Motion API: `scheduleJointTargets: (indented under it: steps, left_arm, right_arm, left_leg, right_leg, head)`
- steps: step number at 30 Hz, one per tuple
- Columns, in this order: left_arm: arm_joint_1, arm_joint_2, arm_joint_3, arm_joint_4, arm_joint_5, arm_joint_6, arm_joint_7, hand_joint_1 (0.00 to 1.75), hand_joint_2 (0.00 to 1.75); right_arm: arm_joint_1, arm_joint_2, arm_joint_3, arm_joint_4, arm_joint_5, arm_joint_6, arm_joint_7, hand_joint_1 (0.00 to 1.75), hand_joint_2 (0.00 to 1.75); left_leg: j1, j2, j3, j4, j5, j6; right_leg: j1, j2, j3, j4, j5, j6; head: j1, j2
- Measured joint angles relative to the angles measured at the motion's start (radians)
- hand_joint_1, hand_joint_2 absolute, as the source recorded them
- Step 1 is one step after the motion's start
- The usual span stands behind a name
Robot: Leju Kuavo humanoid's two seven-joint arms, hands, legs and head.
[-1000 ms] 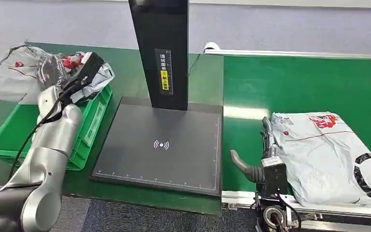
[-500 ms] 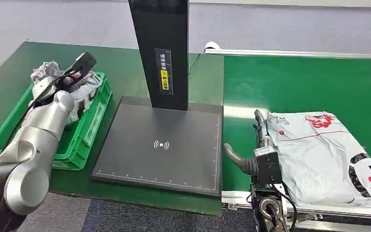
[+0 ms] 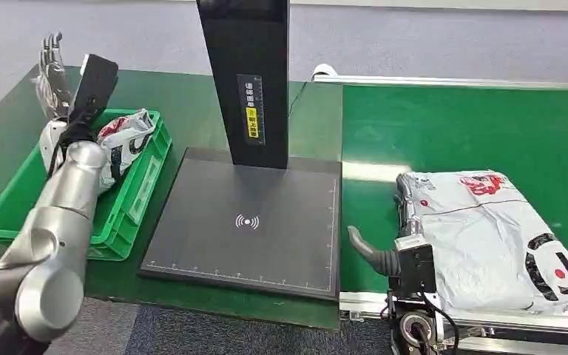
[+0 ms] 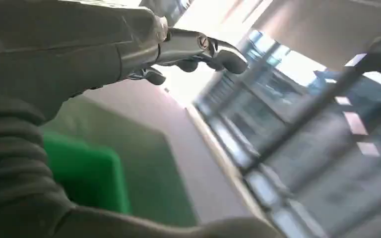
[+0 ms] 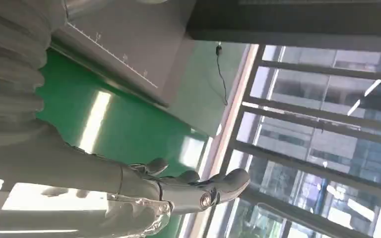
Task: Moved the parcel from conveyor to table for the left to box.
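Green desk [image 3: 192, 96]: left hand [image 3: 52, 70] now lifted clear of green bin [image 3: 15, 200], fingers spread and empty, bagged parcel [image 3: 122, 144] dropped in bin below it; right hand [image 3: 407, 214] flat, fingers apart, against next parcel [image 3: 488, 229] on conveyor [image 3: 451, 126], pickup pending

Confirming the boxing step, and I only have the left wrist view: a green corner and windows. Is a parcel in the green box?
Observer: Yes. In the head view a crumpled white parcel lies inside the green box.
Operator: Where is the left hand relative to it?
Observer: The left hand is raised beyond the box's far end, fingers spread, holding nothing.
Operator: And the right side?
Observer: The right hand lies open on the conveyor, along the edge of a white parcel.
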Motion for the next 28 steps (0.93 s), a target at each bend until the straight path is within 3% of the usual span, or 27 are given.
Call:
scheduleJointTargets:
  steps: [5,9,15,20,21,28]
  left_arm:
    - [0.244,-0.072,-0.079,-0.263,0.450,-0.274,-0.206,0.00,0.00]
    - [0.457,-0.106,-0.192,-0.441,0.655,-0.483,-0.285,0.00,0.00]
    - [0.652,-0.121,-0.357,-0.549,0.814,-0.791,-0.215,0.00,0.00]
    - [0.704,-0.139,-0.404,-0.511,0.872,-0.835,-0.158,0.00,0.00]
    - [0.711,-0.144,-0.404,-0.498,0.884,-0.838,-0.144,0.00,1.75]
    - [0.739,-0.155,-0.404,-0.477,0.870,-0.774,-0.129,0.00,1.75]
  right_arm:
    - [0.004,-0.002,-0.009,-0.002,-0.005,-0.006,-0.023,0.00,1.75]
    - [0.002,-0.003,-0.010,-0.002,-0.005,-0.015,-0.034,0.00,1.75]
    - [-0.004,0.001,-0.011,0.003,-0.040,-0.036,-0.030,0.00,1.75]
    - [-0.003,0.018,-0.007,0.016,-0.088,-0.042,0.007,0.00,1.75]
    - [-0.003,0.022,-0.005,0.019,-0.094,-0.039,0.018,0.00,1.75]
    - [-0.003,0.040,0.027,0.026,-0.113,0.011,0.070,0.00,1.75]
  left_leg:
    - [-0.001,0.001,0.000,0.000,-0.001,0.000]
    - [-0.001,0.001,0.000,0.000,-0.002,0.001]
    - [-0.001,0.000,0.000,0.000,-0.003,0.001]
    - [-0.001,0.001,0.001,0.000,-0.003,0.001]
    - [-0.001,0.000,0.001,0.000,-0.003,0.001]
    - [0.000,0.000,0.000,0.000,-0.003,0.001]
  right_leg:
    - [-0.001,0.001,0.000,0.000,0.000,0.000]
    - [-0.001,0.001,0.000,0.000,-0.001,0.001]
    - [-0.001,0.000,0.000,-0.001,-0.002,0.001]
    - [-0.001,0.001,0.001,-0.001,-0.002,0.001]
    - [-0.001,0.001,0.001,-0.001,-0.002,0.001]
    - [0.000,0.001,0.000,0.000,-0.002,0.001]
  head:
    - [-0.001,0.000]
    - [-0.001,0.000]
    - [0.000,0.000]
    - [-0.001,0.000]
    - [0.000,0.000]
    - [-0.001,0.000]
